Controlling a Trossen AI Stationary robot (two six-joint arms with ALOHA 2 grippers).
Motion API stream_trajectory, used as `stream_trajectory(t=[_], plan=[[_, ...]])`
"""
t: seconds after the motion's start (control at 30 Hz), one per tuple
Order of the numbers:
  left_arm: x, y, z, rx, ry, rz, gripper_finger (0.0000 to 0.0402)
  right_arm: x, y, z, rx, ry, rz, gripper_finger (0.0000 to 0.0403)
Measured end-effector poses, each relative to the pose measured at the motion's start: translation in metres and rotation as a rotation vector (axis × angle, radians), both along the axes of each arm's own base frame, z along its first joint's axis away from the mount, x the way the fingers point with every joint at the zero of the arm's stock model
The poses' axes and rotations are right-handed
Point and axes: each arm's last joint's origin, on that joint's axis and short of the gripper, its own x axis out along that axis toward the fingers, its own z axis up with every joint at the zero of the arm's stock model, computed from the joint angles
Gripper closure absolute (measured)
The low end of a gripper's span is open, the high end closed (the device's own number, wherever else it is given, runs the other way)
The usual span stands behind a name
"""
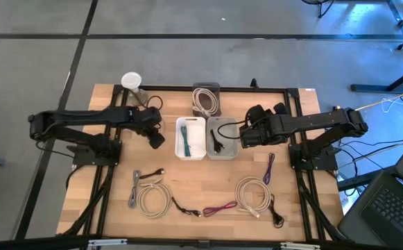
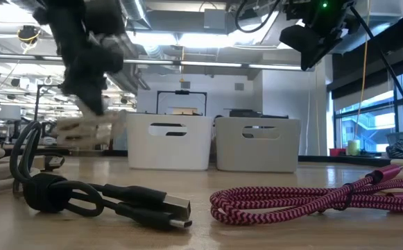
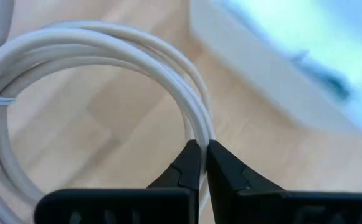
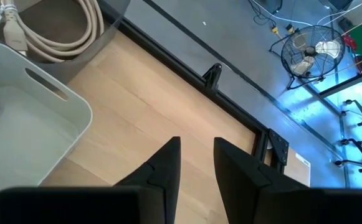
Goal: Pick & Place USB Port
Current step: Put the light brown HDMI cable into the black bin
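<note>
Left end effector [image 3: 200,163] fingers pinched together; right end effector [image 4: 197,163] parted, raised.

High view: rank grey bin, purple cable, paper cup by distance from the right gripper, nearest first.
From the right gripper, raised beside the bins:
1. Grey bin, right beside it, toward the table's middle.
2. Purple cable, on the front right part of the table.
3. Paper cup, at the far back left corner, past the left gripper.

Wooden table [image 1: 208,184] — matt; braided cable [image 2: 305,198].
</note>
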Motion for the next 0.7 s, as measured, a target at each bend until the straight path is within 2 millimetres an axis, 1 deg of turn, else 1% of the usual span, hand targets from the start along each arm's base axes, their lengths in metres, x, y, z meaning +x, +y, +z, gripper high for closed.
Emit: stream_trajectory(t=[0.2,0.4,0.57,0.7], plan=[[-0.004,-0.005,0.041,0.144,-0.169,-0.012,0.0397,0.000,0.000,0.000,-0.002,0.003,0.000,0.0304],[-0.005,-0.006,0.068,0.283,-0.365,-0.078,0.0398,0.001,0.000,0.000,-0.001,-0.013,0.000,0.0304],[0.007,-0.005,0.080,0.405,-0.484,-0.152,0.0398,0.007,0.002,0.001,-0.037,-0.062,0.027,0.0304],[0.023,-0.002,0.081,0.476,-0.525,-0.198,0.0398,0.018,0.005,0.003,-0.086,-0.116,0.094,0.0304]])
